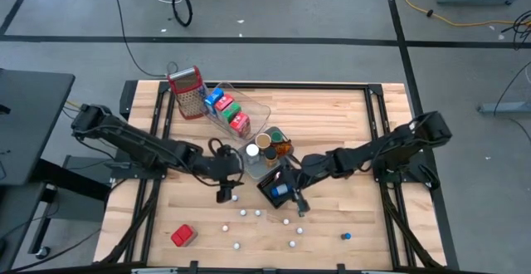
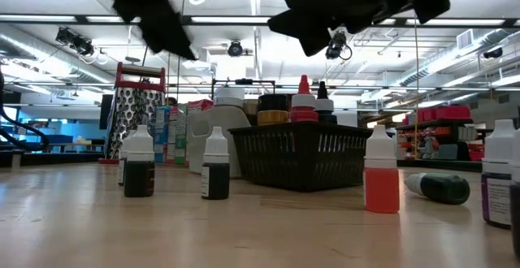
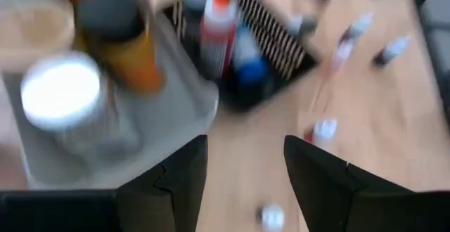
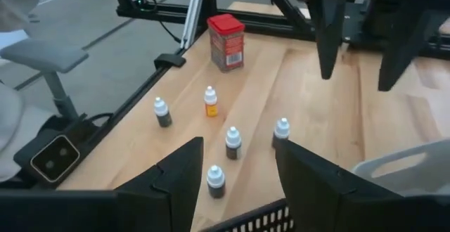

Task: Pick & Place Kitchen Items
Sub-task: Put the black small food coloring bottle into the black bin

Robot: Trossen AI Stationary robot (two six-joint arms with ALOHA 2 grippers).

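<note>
While both grippers' fingers [image 3: 242,183] [image 4: 235,179] gape empty, ribbed blk basket [image 1: 274,188] sits btwn.

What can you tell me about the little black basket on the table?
The black basket is a small mesh tray with slatted, plastic-looking walls, sitting flat near the table's middle. Small dropper bottles stand upright inside, one with a red cap. It sits beside a grey tray that holds jars. In the high view only the right arm reaches over that spot.

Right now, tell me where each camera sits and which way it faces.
High: overhead, straight down on the table; both arms show.
Low: table-top height, level across at the black basket; arms overhead.
Left wrist: toward the black basket; own fingers show.
Right wrist: toward the red carton; left gripper opposite.
Shared: high also shows the red carton.
</note>
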